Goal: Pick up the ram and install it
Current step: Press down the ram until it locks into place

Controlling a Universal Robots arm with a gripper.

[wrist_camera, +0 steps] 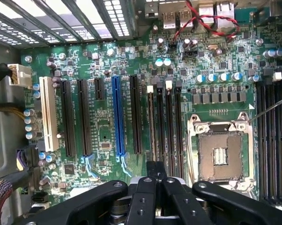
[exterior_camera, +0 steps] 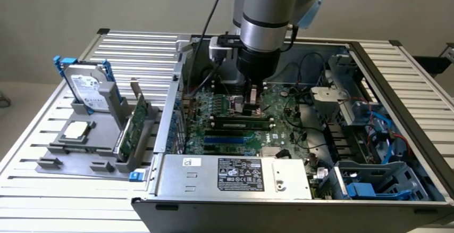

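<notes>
Resting on grey tray [exterior_camera: 71, 156]: a silver hard drive [exterior_camera: 89, 86] in a blue caddy is standing upright; a square processor chip [exterior_camera: 76, 131] is lying flat; a tall green expansion card [exterior_camera: 133, 129] is standing on edge at the tray's right side, well apart from the arm.
Case: an open metal computer case [exterior_camera: 397, 110] is lying on its side on a ribbed table, with the green motherboard [exterior_camera: 284, 132] facing up.
Ram [exterior_camera: 240, 119]: a long thin dark-green stick is standing on edge in one of the black memory slots [wrist_camera: 165, 122], its long axis running left to right across the exterior view. I am judging it placed; full seating cannot be confirmed.
Gripper [exterior_camera: 252, 105]: the black fingers are pressing together with nothing between them, pointing straight down.
Key relation: the gripper [wrist_camera: 155, 180] is hanging directly above the ram, just beside its middle; contact cannot be confirmed.
Socket [wrist_camera: 220, 154]: the bare metal-framed processor socket is sitting just beside the slots.
Power supply [exterior_camera: 234, 174]: a grey labelled box is occupying the near edge.
</notes>
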